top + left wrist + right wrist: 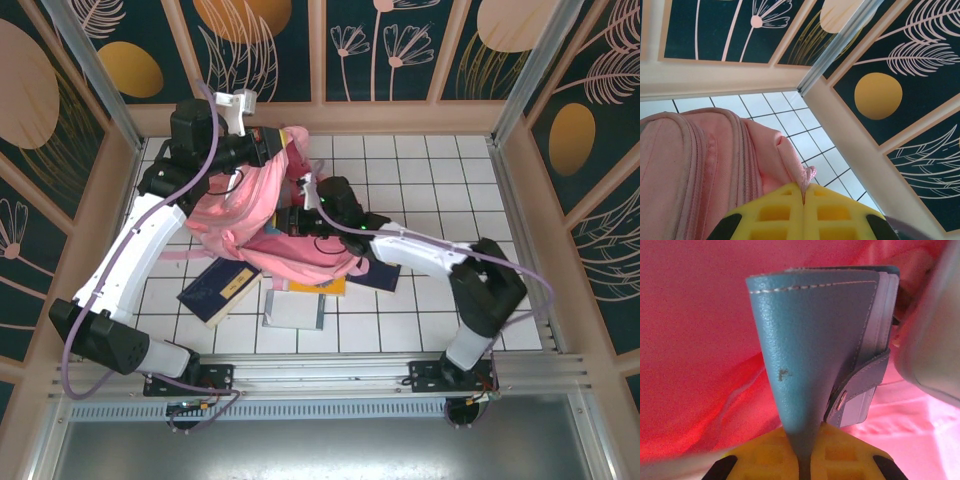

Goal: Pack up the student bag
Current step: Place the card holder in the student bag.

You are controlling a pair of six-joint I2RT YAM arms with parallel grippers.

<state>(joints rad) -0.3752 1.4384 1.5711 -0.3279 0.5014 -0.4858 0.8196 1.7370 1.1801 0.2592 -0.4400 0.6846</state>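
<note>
Here the left claw [803,194] is pinched tight on a pink fabric tab of the bag [262,215]. The right claw [802,450] is clamped on the cover of a blue wallet [815,340], with pink fabric all around. The bag, soft, pink and crumpled, sits left of centre on the tiled surface [420,170], over books [222,290].

Books on the white tiled table [420,170]
A navy book [222,290] lies beside a grey book [295,311], a yellow book [327,288] just behind it; a blue leather notebook [815,340] has a strap.
</note>
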